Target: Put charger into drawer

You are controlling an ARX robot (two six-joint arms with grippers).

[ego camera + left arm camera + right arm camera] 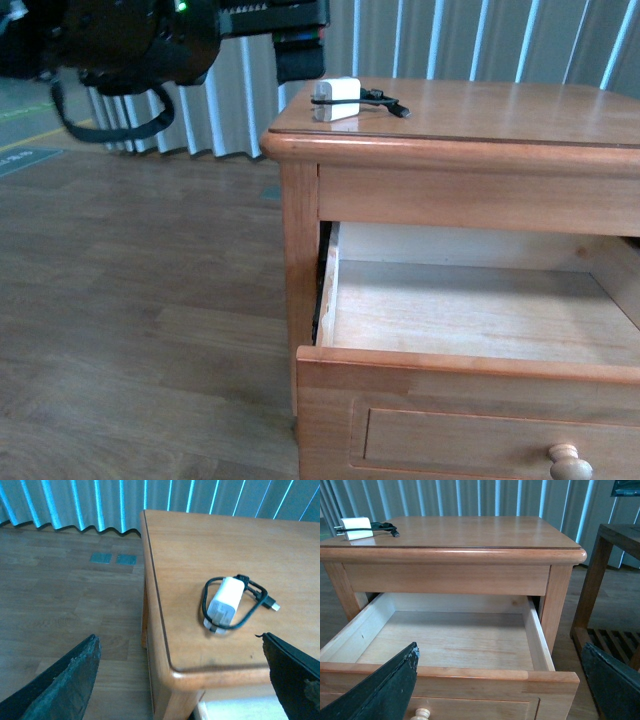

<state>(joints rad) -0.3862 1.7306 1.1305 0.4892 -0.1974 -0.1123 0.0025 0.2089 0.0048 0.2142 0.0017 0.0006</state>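
**Charger on the cabinet top, both grippers wide open and empty**

The left gripper (179, 638) has its jaws spread far apart and holds nothing. Both dark fingers (65, 685) hang in the air, one over the floor (60, 610) and the other over the front edge of the cabinet top (200, 545). The charger (226, 602) lies ahead of these jaws, within the span of the gap and nearer the finger over the cabinet, touching neither. It is a white block lying flat, with a black cable (250, 611) looped round it and the plug end trailing off to one side.

The right gripper (500, 647) is also spread wide and empty, and hangs in front of the drawer (537, 635). The drawer is pulled out, and only bare pale wood shows inside it. Its round knob (421, 713) sits on the front panel below the jaws. From this side the charger is well away, up on the far corner of the top.

In the front view the charger sits near the top's left front corner, above and behind the open drawer, with the left arm (130, 40) high beside it.
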